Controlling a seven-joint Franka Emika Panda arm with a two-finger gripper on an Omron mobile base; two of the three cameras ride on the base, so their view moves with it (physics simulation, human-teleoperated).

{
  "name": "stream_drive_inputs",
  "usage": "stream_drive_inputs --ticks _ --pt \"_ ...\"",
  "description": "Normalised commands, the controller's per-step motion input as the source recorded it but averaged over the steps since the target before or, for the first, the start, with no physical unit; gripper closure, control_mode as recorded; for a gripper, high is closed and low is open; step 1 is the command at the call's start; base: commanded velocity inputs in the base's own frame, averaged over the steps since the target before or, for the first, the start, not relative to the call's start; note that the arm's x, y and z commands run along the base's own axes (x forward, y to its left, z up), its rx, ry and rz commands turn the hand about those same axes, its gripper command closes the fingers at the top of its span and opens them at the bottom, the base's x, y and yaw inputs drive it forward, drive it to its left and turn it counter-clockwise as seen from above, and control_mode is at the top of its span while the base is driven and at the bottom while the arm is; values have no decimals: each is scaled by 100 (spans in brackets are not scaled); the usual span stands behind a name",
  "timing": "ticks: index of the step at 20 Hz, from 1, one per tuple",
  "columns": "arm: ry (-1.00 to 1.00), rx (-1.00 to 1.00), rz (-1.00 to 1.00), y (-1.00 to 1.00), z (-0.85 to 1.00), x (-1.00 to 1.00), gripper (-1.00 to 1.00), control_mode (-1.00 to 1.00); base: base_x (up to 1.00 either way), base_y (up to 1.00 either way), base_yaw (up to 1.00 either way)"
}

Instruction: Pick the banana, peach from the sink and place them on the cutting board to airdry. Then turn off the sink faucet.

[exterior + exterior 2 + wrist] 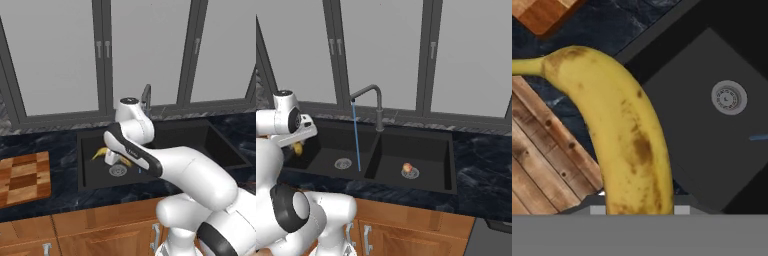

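We have the banana point(624, 130) clamped in the gripper point(112, 158), and the hand view shows why we read it as a grip: the fruit rises from the bottom edge between the finger tips and runs up to its stem at about ten o'clock, with the sink floor lying well beneath it. In the left base view its yellow ends stick out on either side of the hand, above the left basin of the sink point(90, 170), so we judge the fruit is being carried clear of the basin and not resting in it. We hold it crosswise near its middle, which keeps the curved body balanced for the trip. The cutting board point(24, 179) waits on the counter at roughly nine o'clock from the sink in the left base view, well apart from the hand, and its corner shows at eleven o'clock in the hand view, so the swing should go that way. The peach point(407, 167) sits in the right basin on or just beside its drain, left for a second trip in our judgement. The sink faucet point(375, 102) runs a thin blue stream point(356, 135) into the left basin; we expect shutting it off to come last, as the task orders.
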Motion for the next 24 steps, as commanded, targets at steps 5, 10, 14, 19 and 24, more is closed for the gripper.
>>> stream_drive_inputs --ticks 5,10,14,19,24 --pt "2 0 8 44 -1 14 100 -100 0 0 0" --pt "2 0 8 43 0 14 100 -100 0 0 0" --pt "2 0 7 44 0 15 100 -100 0 0 0" --pt "0 0 4 40 0 21 100 -100 0 0 0" --pt "0 0 4 39 -4 25 100 -100 0 0 0"
